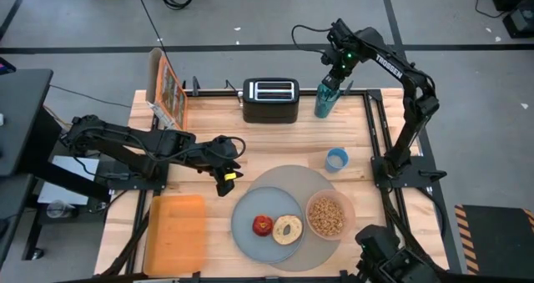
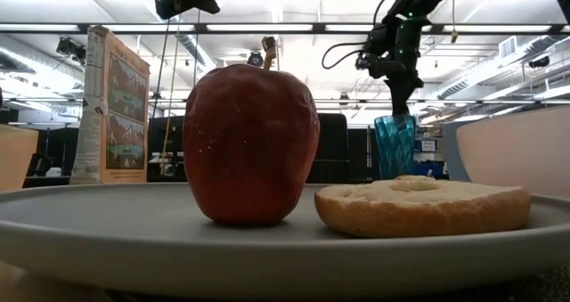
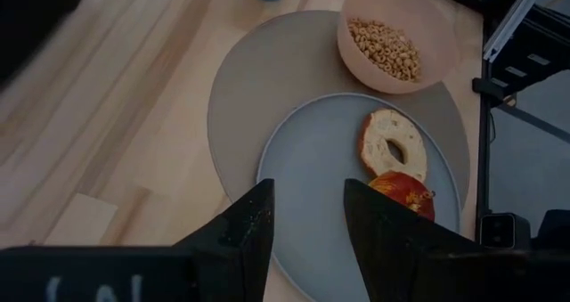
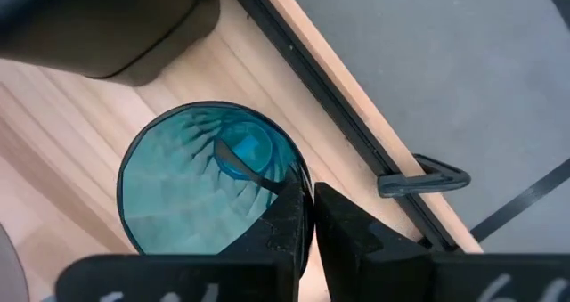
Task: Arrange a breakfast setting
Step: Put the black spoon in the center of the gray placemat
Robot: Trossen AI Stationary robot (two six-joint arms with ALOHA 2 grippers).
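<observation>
A grey-blue plate (image 1: 246, 224) lies on a large round grey mat (image 1: 288, 183) and carries a red apple (image 1: 263, 225) and a tan bagel (image 1: 288, 229). A pink bowl (image 1: 350, 206) of cereal sits on the mat's right edge. A small blue cup (image 1: 336, 159) stands just beyond the mat. My right gripper (image 1: 331, 81) is at the far right, above a teal tumbler (image 1: 324, 101), shut on a metal spoon (image 4: 239, 162) that stands inside it. My left gripper (image 1: 227, 176) is open and empty, left of the mat, and looks onto the plate (image 3: 312, 159). My right gripper pinches the spoon's handle at its upper end (image 4: 278, 188) between its two fingers, right at the tumbler's rim (image 4: 303, 182). The fingers come from above, pointing down. The spoon's bowl end is down inside the tumbler. Whether a finger also touches the rim cannot be told.
A black toaster (image 1: 270, 99) stands at the far edge next to the tumbler. A cereal box (image 1: 167, 91) stands at the far left. An orange board (image 1: 177, 233) lies at the near left. Bare wood lies between the toaster and the mat.
</observation>
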